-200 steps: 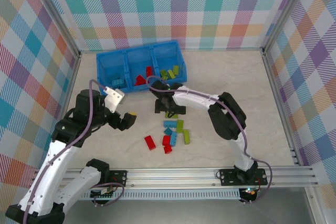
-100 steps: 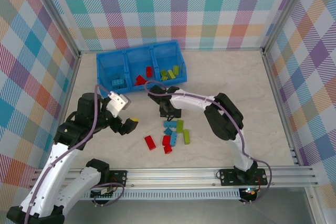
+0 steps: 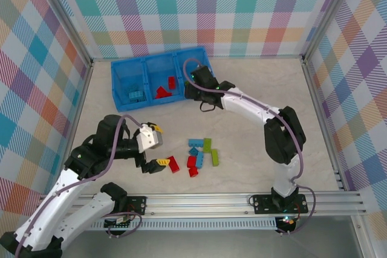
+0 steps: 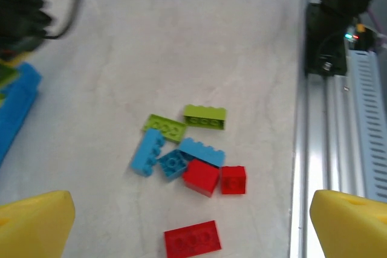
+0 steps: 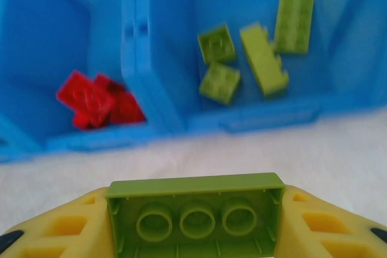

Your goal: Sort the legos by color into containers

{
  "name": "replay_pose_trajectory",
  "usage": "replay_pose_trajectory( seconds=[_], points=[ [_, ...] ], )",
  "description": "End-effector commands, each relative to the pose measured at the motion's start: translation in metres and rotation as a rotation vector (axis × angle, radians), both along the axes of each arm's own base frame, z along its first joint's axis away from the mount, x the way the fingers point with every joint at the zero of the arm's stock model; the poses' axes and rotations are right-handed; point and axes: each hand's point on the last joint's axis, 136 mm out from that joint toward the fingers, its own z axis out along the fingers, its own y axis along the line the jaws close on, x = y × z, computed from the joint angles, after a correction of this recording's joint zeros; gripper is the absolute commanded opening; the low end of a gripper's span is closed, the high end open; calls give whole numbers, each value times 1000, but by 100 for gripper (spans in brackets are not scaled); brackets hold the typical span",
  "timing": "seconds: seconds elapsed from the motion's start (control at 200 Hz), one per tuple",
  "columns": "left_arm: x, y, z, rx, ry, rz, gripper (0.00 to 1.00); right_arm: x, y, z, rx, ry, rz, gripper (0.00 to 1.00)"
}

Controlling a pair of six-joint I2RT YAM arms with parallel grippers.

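Roughly halfway: right gripper [image 5: 195, 225] clamps 1 green brick [image 5: 195, 194] at the near wall of the tray [image 3: 115, 80], by its right compartment [image 5: 341, 70]. Left gripper [image 3: 156, 147] gapes over about 8 loose legos [image 4: 184, 149] toward the worktop [image 3: 260, 149] near edge.

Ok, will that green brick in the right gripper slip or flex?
Probably stiff: the lime green brick shows straight edges in the right gripper. Likely light, since its underside looks hollow. Smooth sides might slip, though it sits square.

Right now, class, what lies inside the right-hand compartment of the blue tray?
Four lime green bricks lie on the compartment floor, seen from the right wrist. From above, the right gripper covers most of it.
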Motion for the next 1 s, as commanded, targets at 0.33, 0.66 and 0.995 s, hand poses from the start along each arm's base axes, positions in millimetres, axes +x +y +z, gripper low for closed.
replay_pose_trajectory(
  seconds=[0.33,0.66,0.995],
  points=[
    [-3,-23,-39,75,52,-47,100,83,15,-10,2,-40,-3,72],
    [12,-20,-37,75,44,63,100,67,10,47,27,-69,32,82],
    [64,-10,-20,-48,103,444,100,-82,-26,81,85,-101,409,86]
  ],
)
